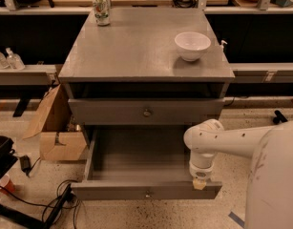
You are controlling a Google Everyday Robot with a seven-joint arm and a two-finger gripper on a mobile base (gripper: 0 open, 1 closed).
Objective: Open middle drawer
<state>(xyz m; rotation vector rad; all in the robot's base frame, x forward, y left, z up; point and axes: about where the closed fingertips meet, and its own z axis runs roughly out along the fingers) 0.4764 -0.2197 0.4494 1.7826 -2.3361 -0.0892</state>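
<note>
Rests the claw [199, 184] on the front edge of the pulled-out middle drawer [127, 191], right end, seemingly for dragging; cannot tell its grip.

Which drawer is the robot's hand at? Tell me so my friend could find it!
Look for the grey cabinet with a white bowl on top. Under its closed drawer comes the pulled-out drawer, with the robot's hand at the right end of its front board. It is the only drawer standing open.
</note>
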